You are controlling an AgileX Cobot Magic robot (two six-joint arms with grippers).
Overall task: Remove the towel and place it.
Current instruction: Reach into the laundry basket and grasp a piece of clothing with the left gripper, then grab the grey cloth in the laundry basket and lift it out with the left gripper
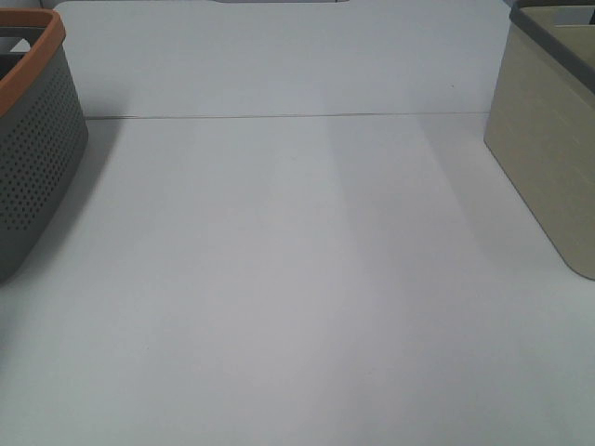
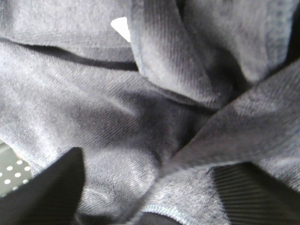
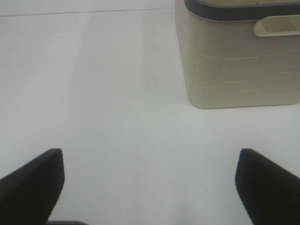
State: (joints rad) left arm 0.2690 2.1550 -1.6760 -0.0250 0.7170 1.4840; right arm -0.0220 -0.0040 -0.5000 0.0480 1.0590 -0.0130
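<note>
The towel (image 2: 140,117), dark charcoal-navy terry cloth with a small white tag (image 2: 122,27), fills the left wrist view in crumpled folds. My left gripper (image 2: 147,197) is pressed down into it. One dark finger (image 2: 47,192) shows on one side and the other finger (image 2: 253,192) sits partly under a fold, with cloth bunched between them. Whether the jaws clamp the cloth I cannot tell. My right gripper (image 3: 150,187) hovers open over the bare white table (image 3: 117,93), holding nothing. The exterior high view shows neither gripper nor the towel.
A grey perforated basket with an orange rim (image 1: 33,158) stands at the table's left edge; a bit of perforated wall (image 2: 11,171) shows beside the towel. A beige bin with a dark rim (image 1: 548,158) stands at the right, also seen ahead of the right gripper (image 3: 239,56).
</note>
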